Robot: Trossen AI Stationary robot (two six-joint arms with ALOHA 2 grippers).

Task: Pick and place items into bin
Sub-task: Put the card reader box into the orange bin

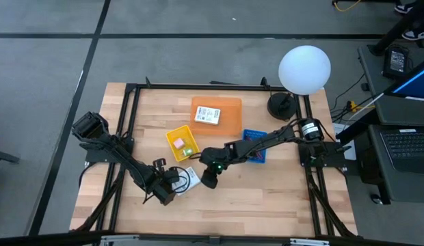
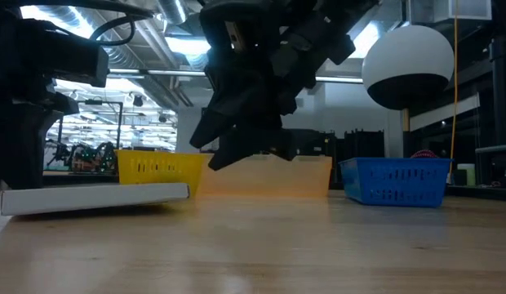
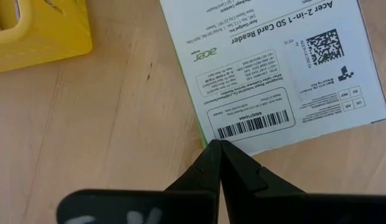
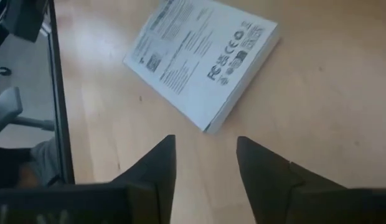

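A white labelled packet [image 1: 189, 178] [image 3: 274, 68] [image 4: 199, 62] lies flat on the wooden table, seen edge-on in the low view [image 2: 94, 196]. My left gripper [image 1: 176, 181] [image 3: 219, 144] is shut, its tips at the packet's corner beside the barcode. My right gripper [image 1: 209, 179] [image 4: 205, 140] is open and hovers above the table [image 2: 245, 151] on the packet's right side, with one packet corner [image 4: 208, 127] just ahead of its fingers, apart from them. A second white packet [image 1: 207, 114] lies in the orange bin [image 1: 229, 102]. Pink [image 1: 178, 143] and green [image 1: 187, 151] blocks sit in the yellow bin [image 1: 172, 133]. My left gripper's shut fingertips [image 3: 211, 155] stand at the packet's corner next to the barcode [image 3: 208, 140], coming in low from the table's left. The packet lies flat on the table. Whether the tips touch its edge, I cannot tell.
A blue bin [image 1: 255, 134] [image 2: 396, 180] stands right of the yellow one, under my right arm. A lamp with a white globe [image 1: 304, 68] stands at the table's far right corner. A black frame [image 1: 133, 102] runs along the table's edges. Bare wood lies toward the near edge [image 1: 253, 205].
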